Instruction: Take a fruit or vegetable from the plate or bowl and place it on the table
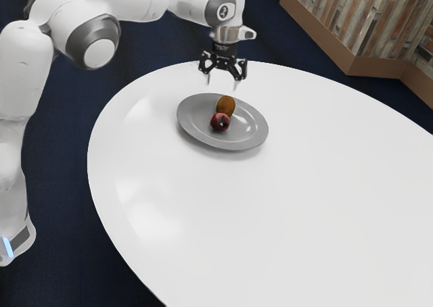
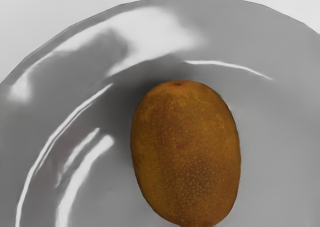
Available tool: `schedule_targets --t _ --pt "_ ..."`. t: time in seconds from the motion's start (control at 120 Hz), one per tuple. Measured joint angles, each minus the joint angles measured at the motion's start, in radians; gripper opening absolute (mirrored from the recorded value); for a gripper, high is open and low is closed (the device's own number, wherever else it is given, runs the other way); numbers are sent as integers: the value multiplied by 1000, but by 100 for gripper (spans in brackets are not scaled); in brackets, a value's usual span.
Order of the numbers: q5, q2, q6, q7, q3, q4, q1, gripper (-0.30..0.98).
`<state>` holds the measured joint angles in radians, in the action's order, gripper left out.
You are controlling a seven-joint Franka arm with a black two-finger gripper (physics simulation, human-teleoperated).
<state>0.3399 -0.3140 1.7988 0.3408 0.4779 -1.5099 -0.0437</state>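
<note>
Nothing picked yet: kiwi (image 1: 226,105) and apple (image 1: 219,122) sit on the plate (image 1: 256,126). Our pincer (image 1: 222,82) is spread, empty; we've grasp, lift and worktop (image 1: 270,219) placement left.

Dark blue floor (image 1: 61,145), wood-plank wall (image 1: 352,16), brown baseboard (image 1: 318,40)

The grey plate (image 2: 275,42) looks smooth and glossy — the brown fruit (image 2: 185,152) matt, the white tabletop (image 1: 304,212) shiny.

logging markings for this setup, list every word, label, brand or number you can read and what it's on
No readable text anywhere.
Arm: round emblem, too small to read.
Black mount above the fingers: possible lettering, too small.
Plate, apple, kiwi: none visible.
</note>
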Motion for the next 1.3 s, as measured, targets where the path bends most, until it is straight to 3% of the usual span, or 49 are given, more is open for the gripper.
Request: schedule_targets --t 0.333,0.683,1.083,1.217,1.3 --pt "36 -46 46 -192 -50 10 -43 69" --pt "130 -116 65 -306 -51 4 -63 69" --pt "153 -145 94 -373 -74 7 -83 69" --pt "151 -146 104 -383 -79 9 -82 57" --pt "149 -147 108 -385 -80 9 -83 42"
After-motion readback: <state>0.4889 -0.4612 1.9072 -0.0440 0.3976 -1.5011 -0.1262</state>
